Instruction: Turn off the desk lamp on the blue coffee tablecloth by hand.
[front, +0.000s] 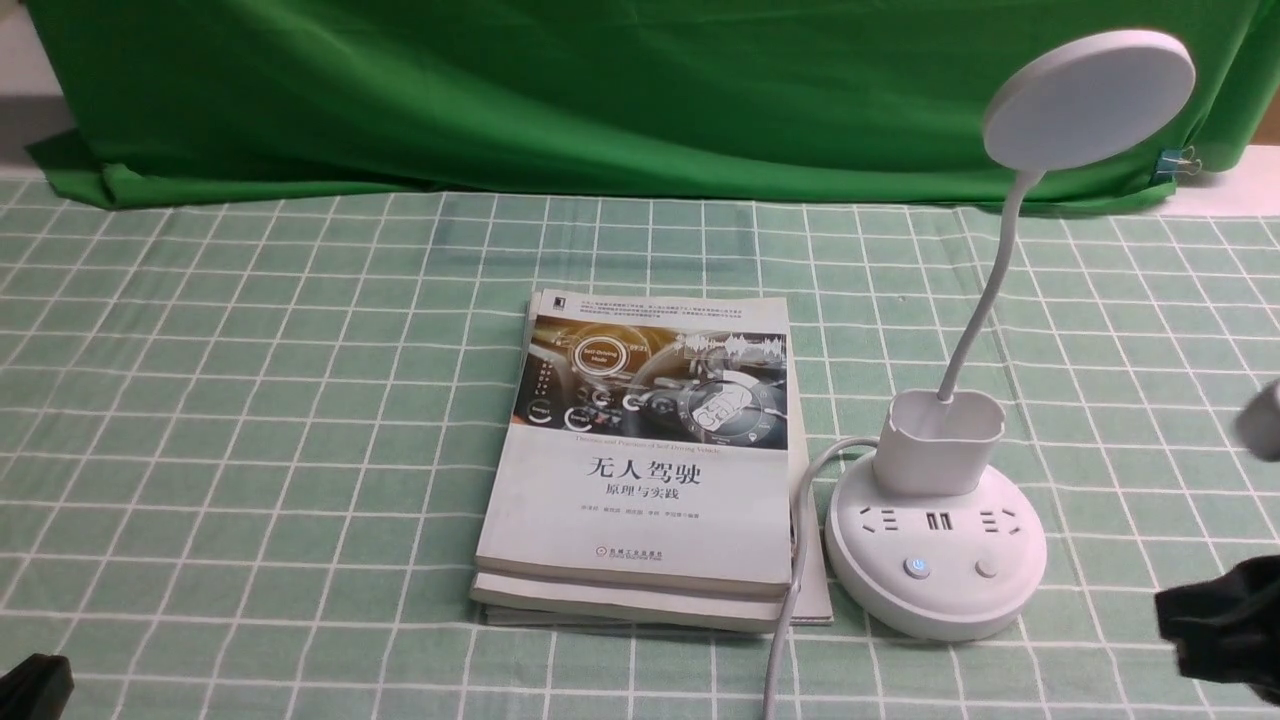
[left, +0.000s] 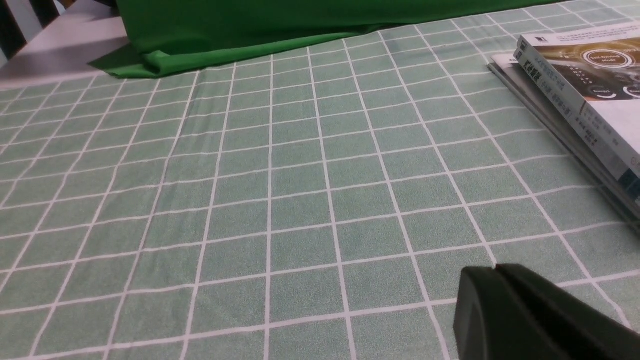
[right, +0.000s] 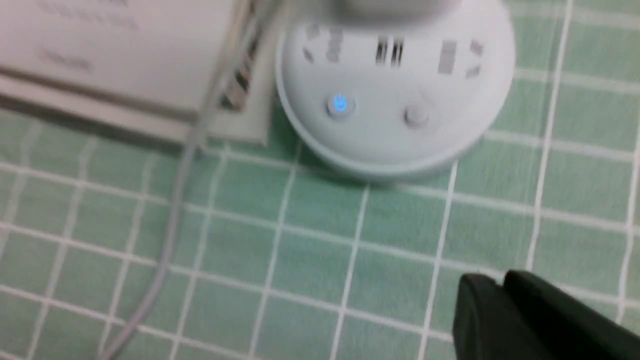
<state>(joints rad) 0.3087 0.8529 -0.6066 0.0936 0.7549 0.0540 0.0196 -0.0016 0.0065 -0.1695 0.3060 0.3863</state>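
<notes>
Front view first: the desk lamp (front: 935, 545) stands on the blue coffee tablecloth (front: 250, 420) with its round head up high. The books (front: 640, 450) lie just left of its base, and the cord (front: 790, 600) runs off the near edge between the two. Beyond the books there is plenty of bare grid. Behind the lamp, the dark green cloth (front: 600, 90) closes off the far edge. The right gripper (front: 1220, 622) is a black blur right of the lamp and nearer than its base, clear of it. The left gripper (front: 35, 685) sits far to the lamp's left.

Left wrist view: the left gripper (left: 495, 272) has its tips pressed together over open cloth.

Right wrist view, all blurred: the blue-lit button (right: 339, 104) and the plain button (right: 416, 116) sit on the lamp's base. The right gripper (right: 500, 286) is short of that base, on the plain button's side, with a strip of cloth between. Only a thin notch shows at its tips — I cannot tell whether they touch.
</notes>
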